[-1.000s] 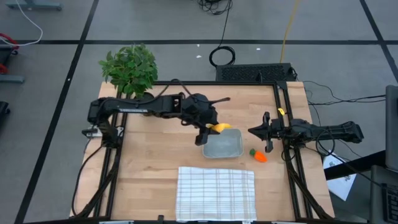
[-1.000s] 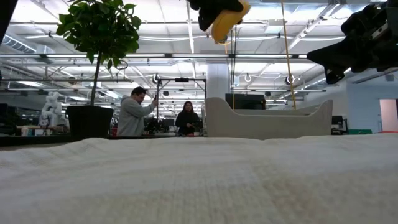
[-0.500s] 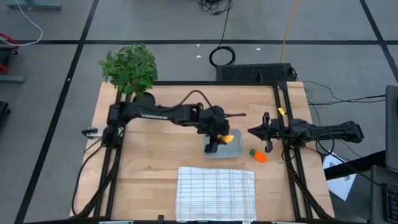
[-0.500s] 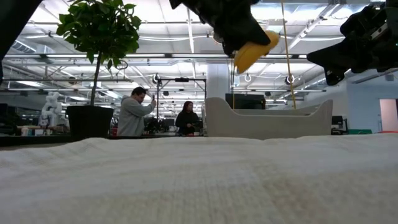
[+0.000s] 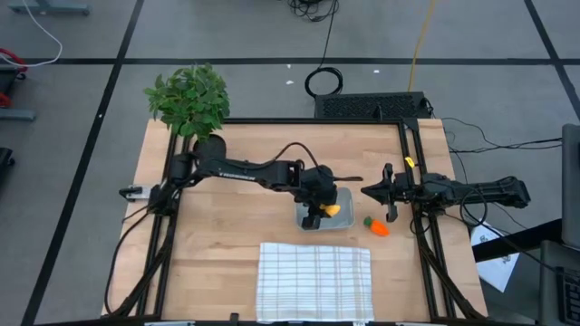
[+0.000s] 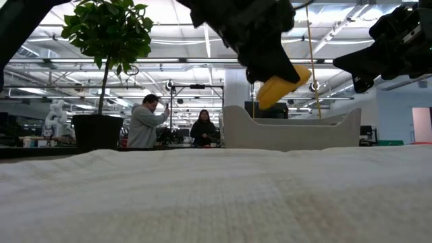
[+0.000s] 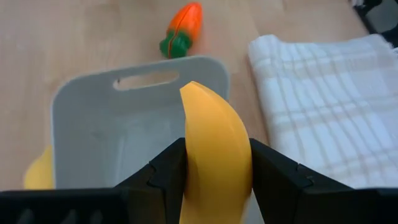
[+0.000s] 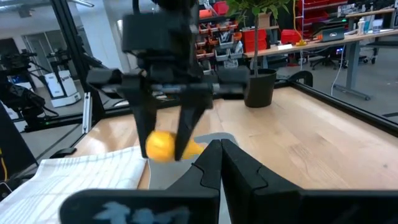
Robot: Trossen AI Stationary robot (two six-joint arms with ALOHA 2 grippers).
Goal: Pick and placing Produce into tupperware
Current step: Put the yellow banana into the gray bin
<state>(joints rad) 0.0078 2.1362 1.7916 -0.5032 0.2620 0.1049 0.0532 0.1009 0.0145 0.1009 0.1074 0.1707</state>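
Note:
My left gripper (image 5: 320, 213) hangs over the translucent grey tupperware (image 5: 344, 218), shut on the yellow banana (image 7: 214, 124). In the low view the banana (image 6: 283, 84) sits just above the tupperware's rim (image 6: 290, 131). The orange carrot (image 5: 377, 226) with its green top lies on the wood right of the tupperware, past the handle slot in the left wrist view (image 7: 183, 25). A rounded yellow lemon (image 7: 37, 175) shows at the tupperware's far side, partly hidden. My right gripper (image 5: 365, 191) waits shut, right of the tupperware and above the carrot. My left gripper pinches the banana between its two fingers (image 7: 165, 168), one on each side of the curved body (image 7: 214, 165). The fingers come from above, slanting down. The banana is lifted clear over the tupperware, and its tip (image 7: 189, 90) sticks out past the fingers.
A white checked cloth (image 5: 315, 281) lies on the near side of the table, right beside the tupperware (image 7: 323, 106). A leafy potted plant (image 5: 188, 100) stands at the far left corner. People stand in the room beyond the table (image 6: 145, 121).
My left gripper has carried the banana toward the table's right and down, from above the tupperware's far left corner to over its middle. The banana has dropped close to the rim. My right arm has kept still.

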